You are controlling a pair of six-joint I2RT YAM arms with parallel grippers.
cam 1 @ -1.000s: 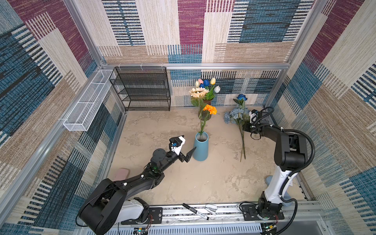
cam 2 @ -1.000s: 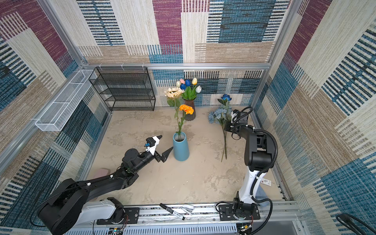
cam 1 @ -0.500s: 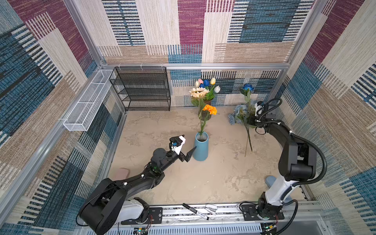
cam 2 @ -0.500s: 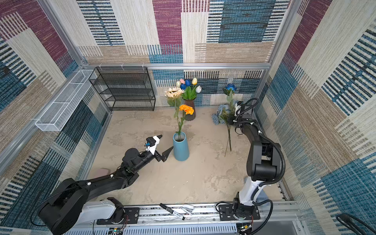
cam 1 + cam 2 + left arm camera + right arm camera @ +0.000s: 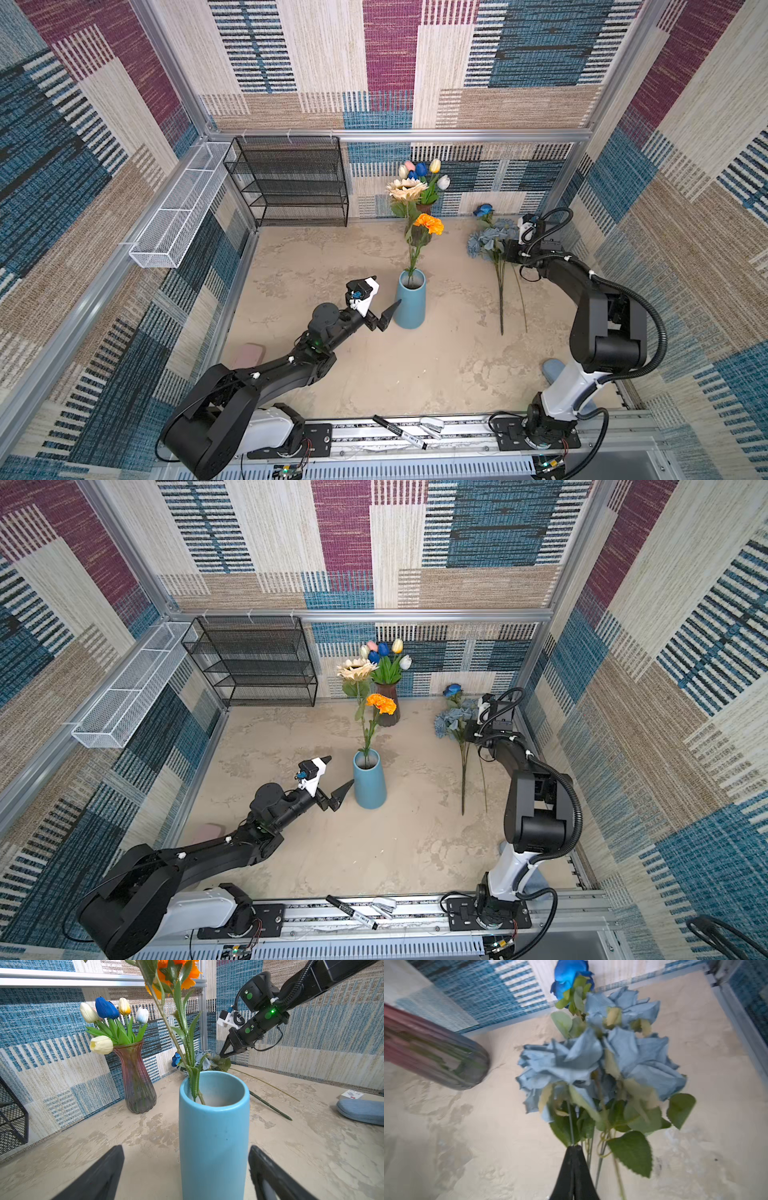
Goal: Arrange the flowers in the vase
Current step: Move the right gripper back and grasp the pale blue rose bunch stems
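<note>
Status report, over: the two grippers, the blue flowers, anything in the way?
Left gripper open, facing blue vase. Right gripper shut, empty, above blue flowers, stem ends on table. In vase already: orange flower, cream flower.

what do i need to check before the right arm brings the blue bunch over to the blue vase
1. Right gripper shut on dusty-blue rose bunch: not ok, shut but empty.
2. Blue vase upright: ok.
3. Room in its mouth beside the orange bloom stem: ok.
4. Left gripper bracing the vase: not ok, open, not gripping.
5. Stem ends clear of the table: not ok, resting on it.
6. Deep-blue rose free of the grip: ok.
</note>
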